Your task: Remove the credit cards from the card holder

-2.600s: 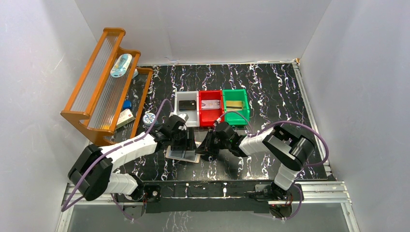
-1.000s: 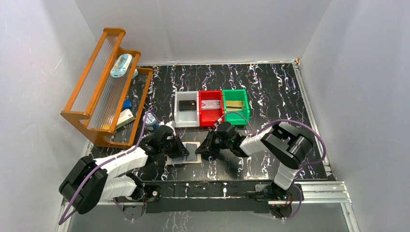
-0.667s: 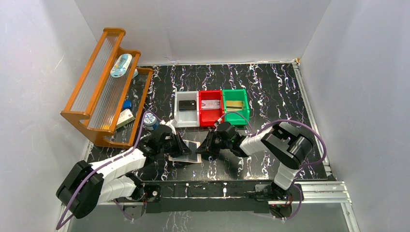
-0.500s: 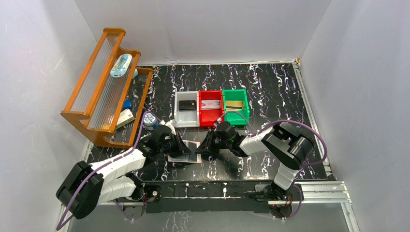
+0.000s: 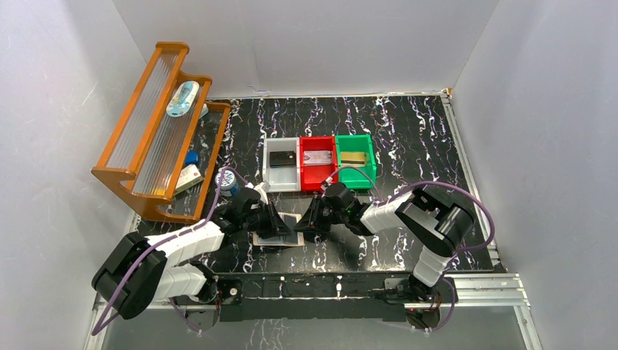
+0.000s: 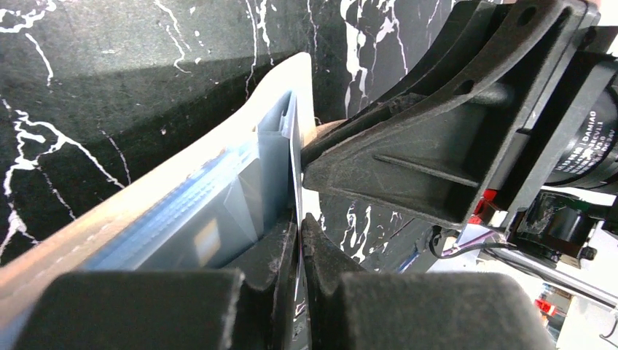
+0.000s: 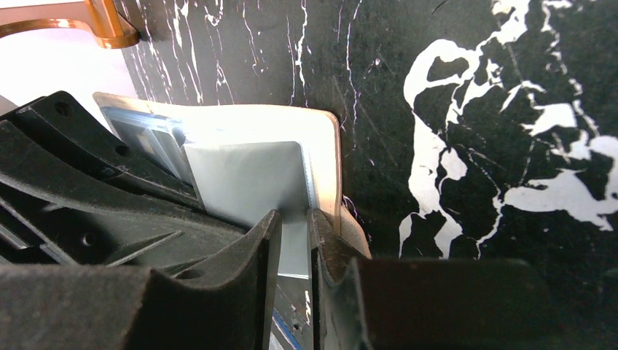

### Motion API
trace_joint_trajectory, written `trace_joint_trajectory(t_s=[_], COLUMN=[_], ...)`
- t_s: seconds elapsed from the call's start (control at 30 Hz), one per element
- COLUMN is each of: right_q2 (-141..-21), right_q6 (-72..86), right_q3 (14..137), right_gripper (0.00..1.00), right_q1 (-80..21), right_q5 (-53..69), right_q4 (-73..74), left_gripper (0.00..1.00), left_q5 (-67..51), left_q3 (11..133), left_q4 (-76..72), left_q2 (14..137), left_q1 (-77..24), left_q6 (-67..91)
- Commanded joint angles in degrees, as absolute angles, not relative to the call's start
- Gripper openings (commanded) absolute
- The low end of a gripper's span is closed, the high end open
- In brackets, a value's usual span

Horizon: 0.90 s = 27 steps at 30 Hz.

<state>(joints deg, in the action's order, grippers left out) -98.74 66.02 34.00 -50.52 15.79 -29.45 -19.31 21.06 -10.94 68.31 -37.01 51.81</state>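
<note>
This was a robot lab test cell. Plain white panels (image 5: 328, 44) boxed in a black marbled table (image 5: 408, 138) on three sides. The arm at lower left (image 5: 182, 244) and the arm at lower right (image 5: 430, 219), both cabled, were bolted to an aluminium rail (image 5: 481, 288) along the bottom edge. Colour-coded plastic bins (image 5: 318, 186) sat in a row mid-frame.

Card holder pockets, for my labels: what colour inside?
Pale blue; card holder shows best in left wrist view.
</note>
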Motion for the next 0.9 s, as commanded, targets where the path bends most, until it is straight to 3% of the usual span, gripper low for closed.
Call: trace_joint_trajectory(t_s=[0.0, 0.37, 0.7, 0.87], right_q2=[-102.7, -102.5, -91.9, -92.3], right_q6=[61.9, 61.7, 55.6, 55.2], right_q3=[31.8, 32.2, 36.7, 40.4], right_gripper=[0.3, 0.25, 0.31, 0.32], right_q1=[-50.7, -50.7, -51.0, -51.4], right_q5=[8.0, 7.2, 11.9, 15.3], right_q4=[-14.2, -13.1, -14.9, -16.5], left_gripper=[0.01, 0.0, 0.03, 0.05], left_q5=[-20.6, -21.0, -21.0, -21.0], left_q3=[22.7, 23.8, 21.1, 20.6], left_q4=[-7.0, 0.0, -2.4, -3.7], left_q2=[66.5, 63.8, 64.2, 65.1], left_q1=[-37.5, -36.2, -35.8, -35.8], left_q6=[50.9, 47.4, 48.5, 49.0])
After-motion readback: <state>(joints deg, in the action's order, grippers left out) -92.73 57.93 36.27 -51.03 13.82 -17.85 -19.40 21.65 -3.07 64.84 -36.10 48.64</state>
